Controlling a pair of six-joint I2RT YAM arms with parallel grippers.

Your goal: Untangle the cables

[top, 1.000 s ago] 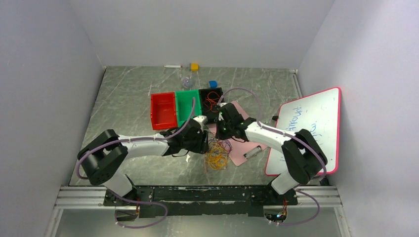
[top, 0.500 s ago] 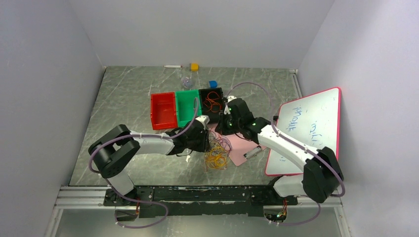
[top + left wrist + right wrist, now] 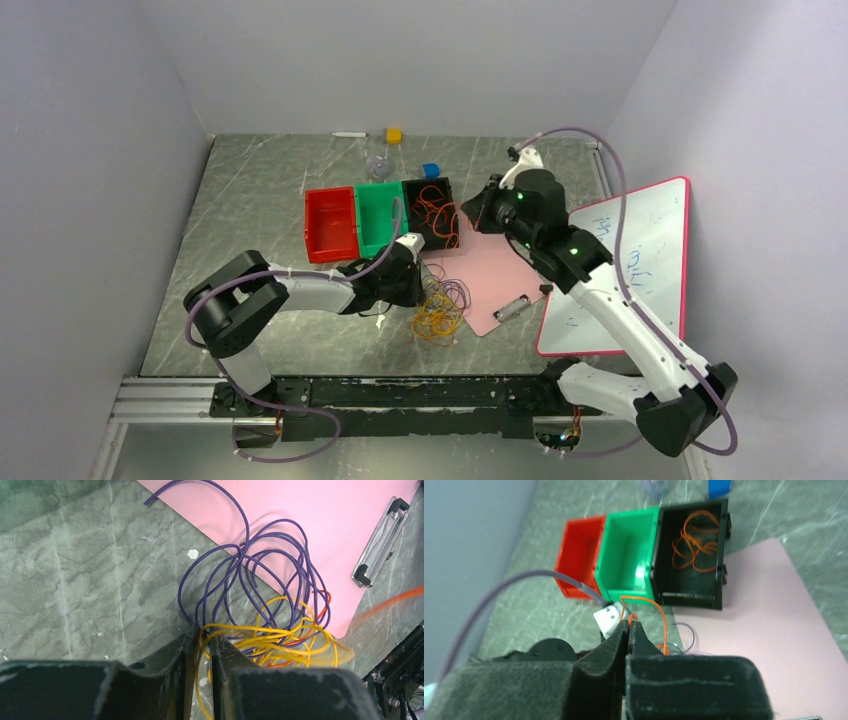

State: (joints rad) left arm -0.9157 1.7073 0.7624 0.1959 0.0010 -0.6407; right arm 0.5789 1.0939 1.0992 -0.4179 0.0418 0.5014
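Note:
The cables (image 3: 440, 305) lie as a small tangle of yellow, purple and orange loops at the near edge of the pink clipboard (image 3: 495, 275). In the left wrist view the purple loops (image 3: 260, 575) lie above the yellow ones (image 3: 280, 640). My left gripper (image 3: 418, 278) is low at the tangle's left side, its jaws (image 3: 202, 630) shut on a yellow cable. My right gripper (image 3: 468, 212) is raised beside the black bin (image 3: 425, 182), shut (image 3: 629, 622) on a thin orange cable (image 3: 659, 612) that trails down toward the tangle.
The black bin (image 3: 691, 600) holds several orange cables (image 3: 694, 545). A green bin (image 3: 380, 187) and a red bin (image 3: 331, 192) stand to its left. A whiteboard (image 3: 625, 260) lies at the right. A blue item (image 3: 431, 170) and a yellow cube (image 3: 394, 135) sit behind.
My right arm has lifted and swung back to the right, away from the tangle, with the orange cable in its jaws. My left gripper has stayed at the tangle.

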